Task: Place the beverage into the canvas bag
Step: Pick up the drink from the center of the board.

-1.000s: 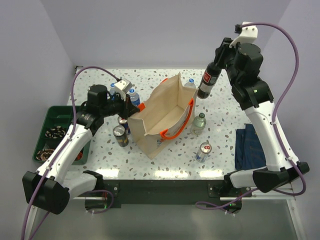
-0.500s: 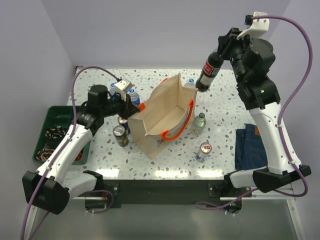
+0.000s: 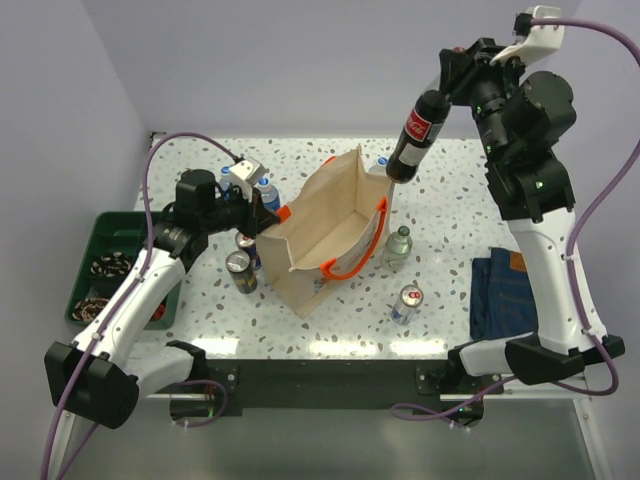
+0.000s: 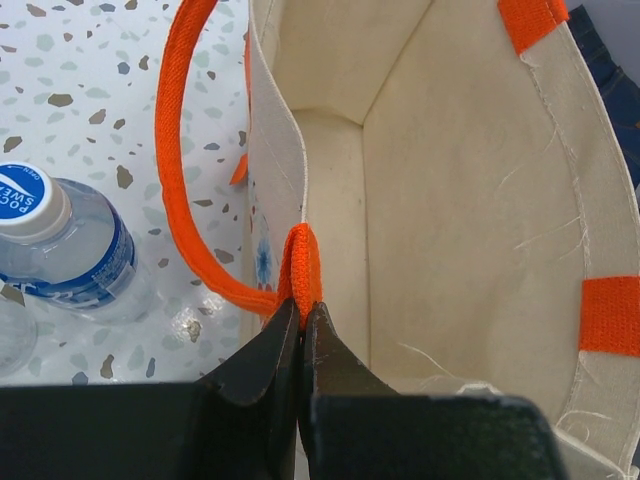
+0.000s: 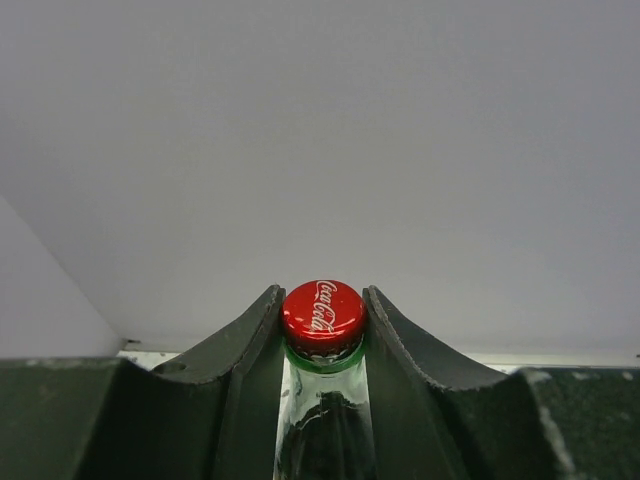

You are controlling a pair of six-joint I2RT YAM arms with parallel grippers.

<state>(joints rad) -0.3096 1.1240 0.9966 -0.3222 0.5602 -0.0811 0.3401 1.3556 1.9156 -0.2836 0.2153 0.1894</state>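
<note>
The beverage, a dark cola bottle (image 3: 412,140) with a red cap (image 5: 322,316), hangs tilted in the air above the back right corner of the canvas bag (image 3: 325,235). My right gripper (image 3: 441,92) is shut on its neck, and the fingers (image 5: 250,340) flank the cap. The beige bag stands open on the table and its inside (image 4: 450,200) looks bare. My left gripper (image 3: 262,212) is shut on the bag's orange handle (image 4: 300,262) at the left rim, the jaws pinched on the strap.
A water bottle (image 3: 266,192) and dark cans (image 3: 240,270) stand left of the bag. A green glass bottle (image 3: 398,248) and a can (image 3: 407,303) stand to its right, another water bottle (image 3: 381,166) behind. Folded jeans (image 3: 500,295) lie far right, a green tray (image 3: 110,270) far left.
My right arm has risen and carried the cola bottle higher, and the bottle now leans more steeply over the bag's back corner. The left arm and the bag have stayed still.
</note>
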